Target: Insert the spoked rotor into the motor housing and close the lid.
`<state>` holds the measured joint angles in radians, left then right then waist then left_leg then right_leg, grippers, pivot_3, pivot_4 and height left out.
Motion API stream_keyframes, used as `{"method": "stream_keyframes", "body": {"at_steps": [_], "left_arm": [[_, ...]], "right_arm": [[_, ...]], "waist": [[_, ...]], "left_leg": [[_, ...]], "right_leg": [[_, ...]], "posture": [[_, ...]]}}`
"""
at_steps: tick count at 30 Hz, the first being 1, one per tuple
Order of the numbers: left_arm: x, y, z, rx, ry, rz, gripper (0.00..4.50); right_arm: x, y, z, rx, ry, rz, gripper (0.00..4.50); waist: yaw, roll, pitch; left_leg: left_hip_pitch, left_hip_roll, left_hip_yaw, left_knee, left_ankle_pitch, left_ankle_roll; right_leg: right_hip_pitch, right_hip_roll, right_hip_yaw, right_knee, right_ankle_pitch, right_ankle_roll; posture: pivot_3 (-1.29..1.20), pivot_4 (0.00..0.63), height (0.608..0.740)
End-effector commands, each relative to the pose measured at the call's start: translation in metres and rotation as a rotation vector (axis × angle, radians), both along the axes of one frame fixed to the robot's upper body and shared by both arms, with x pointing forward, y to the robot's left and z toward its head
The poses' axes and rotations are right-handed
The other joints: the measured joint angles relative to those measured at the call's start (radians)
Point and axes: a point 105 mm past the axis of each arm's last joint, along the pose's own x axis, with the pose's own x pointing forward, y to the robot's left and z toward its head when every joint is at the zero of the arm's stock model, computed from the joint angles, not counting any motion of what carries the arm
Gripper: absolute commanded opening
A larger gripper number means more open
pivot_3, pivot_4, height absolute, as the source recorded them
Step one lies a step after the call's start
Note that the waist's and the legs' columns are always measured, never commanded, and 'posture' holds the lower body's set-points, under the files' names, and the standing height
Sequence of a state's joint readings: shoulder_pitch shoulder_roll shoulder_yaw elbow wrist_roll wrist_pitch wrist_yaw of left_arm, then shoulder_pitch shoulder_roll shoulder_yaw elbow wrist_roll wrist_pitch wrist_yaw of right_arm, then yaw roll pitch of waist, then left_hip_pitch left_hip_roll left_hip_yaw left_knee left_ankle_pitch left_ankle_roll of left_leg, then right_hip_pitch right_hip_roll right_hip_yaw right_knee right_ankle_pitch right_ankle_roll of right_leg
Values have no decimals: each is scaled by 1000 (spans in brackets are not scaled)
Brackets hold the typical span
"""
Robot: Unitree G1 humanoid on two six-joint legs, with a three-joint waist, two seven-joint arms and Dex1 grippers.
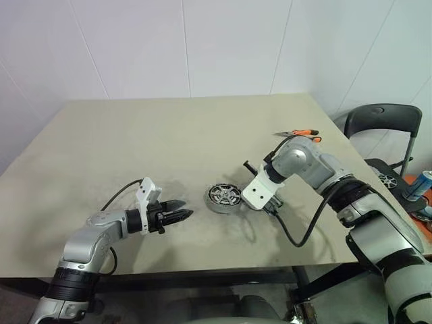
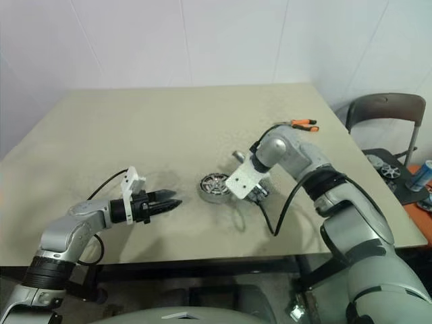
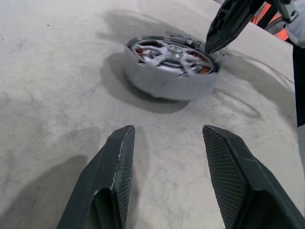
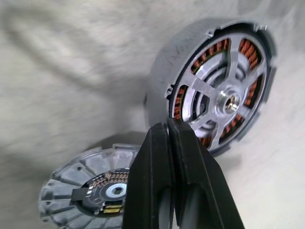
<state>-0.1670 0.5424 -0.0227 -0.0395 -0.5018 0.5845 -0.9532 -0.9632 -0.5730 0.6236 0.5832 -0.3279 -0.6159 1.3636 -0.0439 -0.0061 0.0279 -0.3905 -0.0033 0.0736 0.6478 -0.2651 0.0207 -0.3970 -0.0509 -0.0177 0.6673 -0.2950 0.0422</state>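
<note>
Resting flat on the beige table [image 1: 135,135], near its front edge: the motor housing [image 1: 223,196], with the spoked rotor [image 4: 224,102] already seated inside — silver spokes over a ring of copper coils, as the right wrist view shows.

Left gripper [image 1: 181,215]: level above the table, pointing at the housing from the robot's left, clearly apart from it. Its two black fingers [image 3: 116,162] stand partly spread, with bare table between them; nothing held, nothing touched.

Right gripper [image 4: 170,131]: angled steeply down just beside the housing on its right. Fingers pressed together tip to tip, gripping nothing. In the right wrist view the tips overlap the housing's rim; whether they actually touch it cannot be told. The left wrist view shows the same closed black tip [image 3: 224,28] at the housing's far edge.

Lid [image 4: 90,191]: dull grey, ribbed round cap with a dark cut-out centre and small copper-coloured parts showing — lying on the table close beside the housing, under the right gripper, not on the housing.

Other items: orange-handled pliers [image 1: 299,133] at the table's far right side, well apart from the work; a dark chair [image 1: 381,125] beyond the right edge.
</note>
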Motion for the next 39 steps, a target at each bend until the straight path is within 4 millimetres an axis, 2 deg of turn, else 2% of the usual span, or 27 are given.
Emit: {"method": "stream_keyframes", "body": {"at_steps": [1, 8, 12, 15, 18, 21, 24, 28, 30, 32, 35, 39], "left_arm": [[3, 1, 9, -1, -43, 0, 2409], [-2, 3, 7, 0, -37, 9, 2409], [-3, 5, 6, 2, -33, 16, 2409], [-3, 5, 6, 1, -32, 15, 2409], [-3, 4, 6, -1, -32, 12, 2409], [-2, 3, 6, -2, -33, 7, 2409], [-1, 3, 7, -3, -33, 4, 2409], [-1, 3, 7, -9, -33, 2, 2409], [0, 3, 12, -29, -38, 8, 2409], [1, 3, 19, -59, -35, 15, 2409], [-2, 0, 30, -105, -30, 4, 2409], [-8, -1, 34, -86, -26, -43, 2409]], "right_arm": [[7, 15, 16, 72, -110, 66, 24], [10, 14, 7, 49, -147, 115, 24], [8, 18, 10, 78, -151, 140, 24], [3, 25, 14, 120, -101, 134, 648], [8, 21, 16, 97, -111, 89, 1647], [7, 17, 21, 95, -104, 69, 1647], [3, 17, 36, 158, -48, 13, 1647], [-11, 13, 66, 327, 190, -204, 1647], [-8, 7, 85, 504, 356, -419, 1647], [3, -7, 99, 699, 526, -686, 1647], [5, -39, 91, 849, 742, -1014, 1647], [-24, -67, 57, 924, 1058, -1314, 1647]], "waist": [[1, 0, 0], [-1, 0, 0], [-1, 0, 0], [0, 0, 0], [0, 0, 0], [2, 0, 0], [1, 0, 0], [5, 0, 0], [5, 0, 0], [6, 0, 0], [9, -1, 0], [30, -1, -1]], "left_leg": [[0, 0, 0, 0, 0, 0], [0, 0, 0, 0, 0, 0], [0, 0, 0, 1, 0, 0], [0, 0, 0, 1, 0, 0], [0, 0, 0, 1, 0, 1], [0, 0, 0, 1, 0, 0], [0, 0, 0, 1, 0, 0], [0, 0, 0, 0, 0, 0], [0, 0, 0, 0, 0, 0], [0, 0, 0, 0, 0, 0], [0, 0, 0, 0, 0, 0], [-1, 0, 1, -3, -1, 1]], "right_leg": [[0, 0, 0, 0, 0, 0], [0, 0, 0, 0, 0, 0], [1, 0, 0, 1, 0, 0], [1, 0, 0, 1, 0, 0], [1, 0, 0, 1, 0, 0], [1, 0, 0, 0, 0, 0], [1, 0, 0, 0, 0, 0], [0, 0, 0, 0, 0, 0], [0, -1, 0, 0, 0, 0], [0, -1, 0, 0, 0, 0], [0, -2, 0, -1, 0, -1], [0, -3, 0, -4, 0, -1]], "posture": [[0, 0, 740], [0, 0, 740], [0, 0, 740], [0, 0, 740], [0, 0, 740], [0, 0, 740], [0, 0, 740], [0, 0, 740], [0, 0, 740], [0, 0, 740], [0, 0, 740], [0, 0, 740]]}}
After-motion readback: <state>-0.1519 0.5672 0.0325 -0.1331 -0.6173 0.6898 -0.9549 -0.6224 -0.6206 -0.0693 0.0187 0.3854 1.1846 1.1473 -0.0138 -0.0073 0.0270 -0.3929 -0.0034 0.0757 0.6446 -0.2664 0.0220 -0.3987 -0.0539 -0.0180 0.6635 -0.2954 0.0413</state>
